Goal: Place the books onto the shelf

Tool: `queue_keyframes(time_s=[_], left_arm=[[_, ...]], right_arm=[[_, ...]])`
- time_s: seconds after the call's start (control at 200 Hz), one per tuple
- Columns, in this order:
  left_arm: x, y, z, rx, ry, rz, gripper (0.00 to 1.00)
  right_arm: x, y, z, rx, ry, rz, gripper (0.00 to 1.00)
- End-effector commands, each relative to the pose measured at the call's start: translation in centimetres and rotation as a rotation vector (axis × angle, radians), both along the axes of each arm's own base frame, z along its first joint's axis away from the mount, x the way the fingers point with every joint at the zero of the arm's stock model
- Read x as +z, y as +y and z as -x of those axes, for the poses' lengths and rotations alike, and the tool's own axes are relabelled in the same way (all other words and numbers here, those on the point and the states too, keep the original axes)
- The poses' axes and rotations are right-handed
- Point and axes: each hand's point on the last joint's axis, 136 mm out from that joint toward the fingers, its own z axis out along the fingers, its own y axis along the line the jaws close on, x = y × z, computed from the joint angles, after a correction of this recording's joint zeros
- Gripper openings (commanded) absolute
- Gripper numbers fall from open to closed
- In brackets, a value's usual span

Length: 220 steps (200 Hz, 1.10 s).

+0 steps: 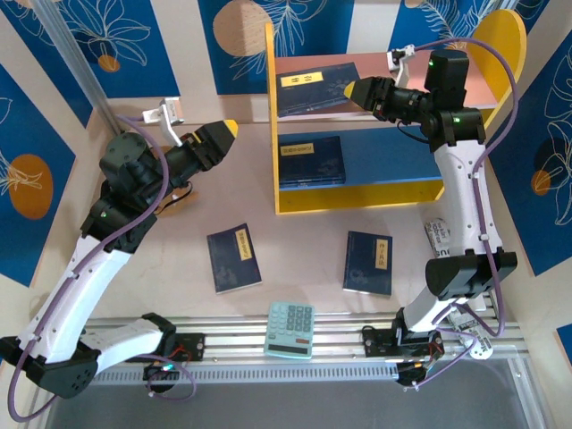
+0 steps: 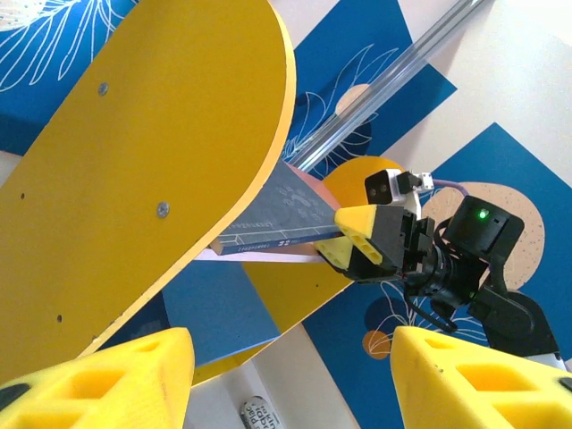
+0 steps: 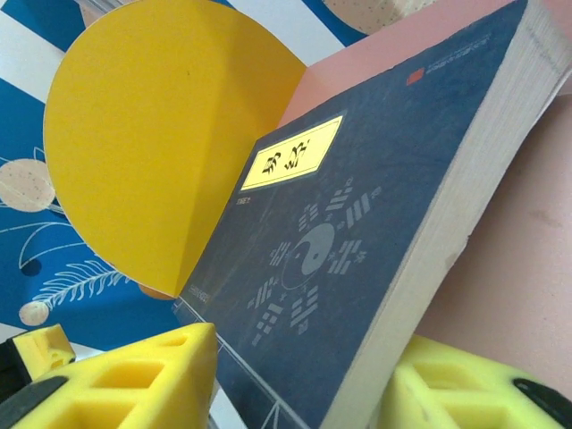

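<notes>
The shelf (image 1: 357,198) stands at the back, its pink top board (image 1: 371,67) over a blue lower board (image 1: 393,161). One navy book (image 1: 317,87) lies on the pink board, a second book (image 1: 310,161) on the blue board. Two more books (image 1: 234,257) (image 1: 368,263) lie flat on the table in front. My right gripper (image 1: 353,89) is at the top book's right end, open, one finger on each side of the book (image 3: 357,223), which rests on the board (image 3: 536,268). My left gripper (image 1: 223,134) hovers left of the shelf, open and empty.
A mint-green calculator (image 1: 290,329) lies at the table's near edge on the metal rail. A small white printed object (image 1: 441,237) sits by the right arm. The shelf's rounded yellow side panel (image 2: 152,161) is close in front of the left gripper (image 2: 295,393).
</notes>
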Motion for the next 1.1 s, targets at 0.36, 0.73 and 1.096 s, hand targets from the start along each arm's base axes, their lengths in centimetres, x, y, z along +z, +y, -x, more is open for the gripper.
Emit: queue_keyframes(time_s=[0.36,0.73,1.096], left_arm=[[2.1,0.3,0.7,0.002,-0.063,0.007,0.61],[2.0,0.5,0.9,0.005,-0.062,0.001,0.61],[1.9,0.5,0.9,0.006,-0.061,0.001,0.61]], right_arm=[[-1.2,-1.7,1.0,-0.084,0.015,0.104,0.55],[-1.8,-2.1,0.9,-0.095,0.027,0.119,0.56],[-2.8,-2.8,1.0,-0.131,0.044,0.164,0.58]])
